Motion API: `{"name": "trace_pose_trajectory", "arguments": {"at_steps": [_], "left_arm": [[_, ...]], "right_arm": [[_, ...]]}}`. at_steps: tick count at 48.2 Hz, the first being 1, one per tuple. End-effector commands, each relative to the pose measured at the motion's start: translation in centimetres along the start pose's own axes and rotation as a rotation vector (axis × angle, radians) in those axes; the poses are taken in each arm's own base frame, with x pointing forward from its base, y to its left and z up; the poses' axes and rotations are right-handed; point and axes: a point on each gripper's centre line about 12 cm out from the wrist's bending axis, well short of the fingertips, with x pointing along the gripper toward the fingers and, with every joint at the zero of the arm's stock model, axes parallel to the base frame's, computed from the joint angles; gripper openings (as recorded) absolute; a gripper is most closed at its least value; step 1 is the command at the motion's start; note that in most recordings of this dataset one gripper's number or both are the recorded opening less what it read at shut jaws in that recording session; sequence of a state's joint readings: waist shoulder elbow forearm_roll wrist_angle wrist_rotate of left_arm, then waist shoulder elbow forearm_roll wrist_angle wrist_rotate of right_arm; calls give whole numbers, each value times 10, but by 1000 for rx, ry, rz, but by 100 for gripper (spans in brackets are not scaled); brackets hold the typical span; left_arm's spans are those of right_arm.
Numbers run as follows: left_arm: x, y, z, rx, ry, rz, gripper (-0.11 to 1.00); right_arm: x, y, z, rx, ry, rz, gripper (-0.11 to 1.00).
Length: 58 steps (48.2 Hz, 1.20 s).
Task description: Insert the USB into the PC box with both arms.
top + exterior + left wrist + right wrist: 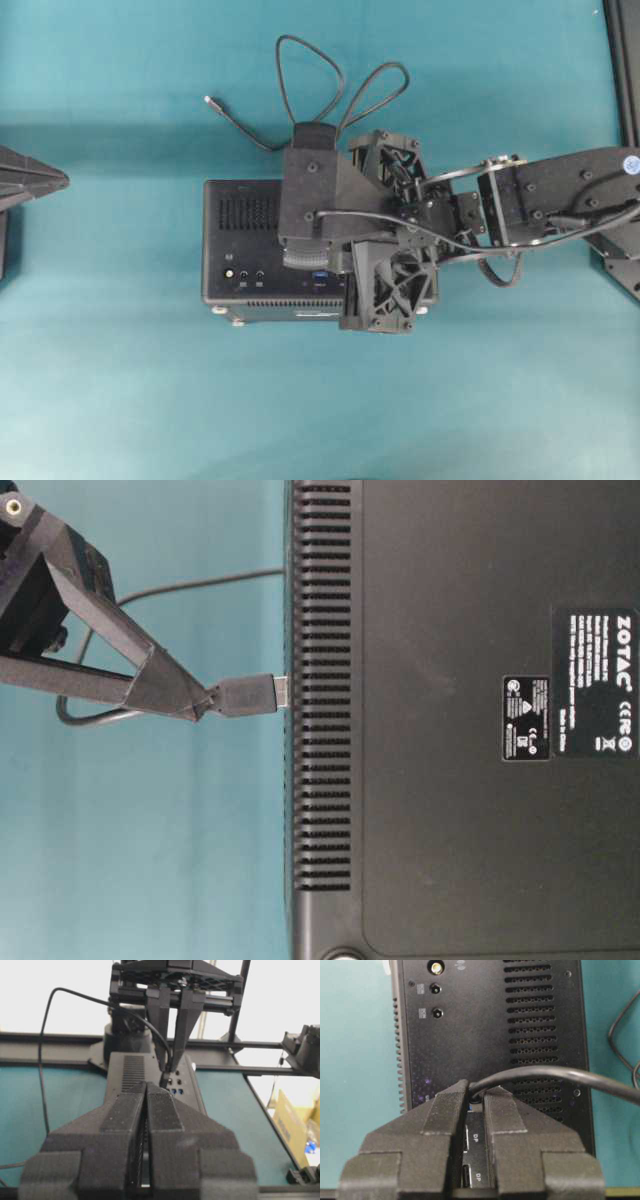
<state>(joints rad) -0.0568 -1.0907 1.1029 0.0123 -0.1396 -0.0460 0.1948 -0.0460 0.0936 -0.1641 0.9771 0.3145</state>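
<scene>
The USB (245, 695) sits pinched at the tip of my right gripper (200, 702), its silver nose just touching the vented face of the PC box (450, 630). In the table-level view the plug's long axis runs from 9 to 3 o'clock, nose toward 3, square to the face of the box; my fingers (165, 685) hold its back end from the 10 o'clock side, and the cable (190, 583) trails off behind toward 10. So the plug lies at a slant to my right fingers, not in line with them, and the push it needs, as I judge it, is along the plug's own axis into the port.

From my right wrist the two pads (442, 1110) stand nearly together around the plug's rear, where the cable (560, 1076) curls out toward 3 o'clock. The port itself is hidden under my fingertips, so I cannot tell whether the nose has found its slot.

Overhead, my right gripper (335, 262) hangs over the box's right half (240, 235), the spare cable looping away at 12 o'clock (310, 70). My right arm is plainly the nearer one. My left gripper (146, 1092) is pressed shut on nothing, pointing at the box's end from well apart, not bracing it.
</scene>
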Motion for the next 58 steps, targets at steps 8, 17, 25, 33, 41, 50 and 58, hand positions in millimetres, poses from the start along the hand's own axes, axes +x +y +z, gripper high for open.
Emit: {"name": "trace_pose_trajectory", "arguments": {"at_steps": [8, 17, 25, 33, 41, 50, 58], "left_arm": [[1, -1, 5, 1, -12, -4, 0], [1, -1, 5, 1, -12, -4, 0], [1, -1, 6, 1, -15, -3, 0], [1, -1, 6, 1, -14, -2, 0], [1, -1, 6, 0, -14, -2, 0], [1, -1, 7, 0, -17, -3, 0], [2, -1, 7, 0, -18, -3, 0]], "right_arm": [[2, -7, -6, 15, 18, -16, 9], [5, -14, -9, 19, 24, -30, 9], [6, 1, -9, 12, 9, 9, 9], [7, 12, -12, 14, 15, 39, 9], [7, 13, -12, 19, 17, 40, 9], [9, -2, -9, 30, 9, 6, 9], [12, -16, -7, 46, 12, -21, 9]]}}
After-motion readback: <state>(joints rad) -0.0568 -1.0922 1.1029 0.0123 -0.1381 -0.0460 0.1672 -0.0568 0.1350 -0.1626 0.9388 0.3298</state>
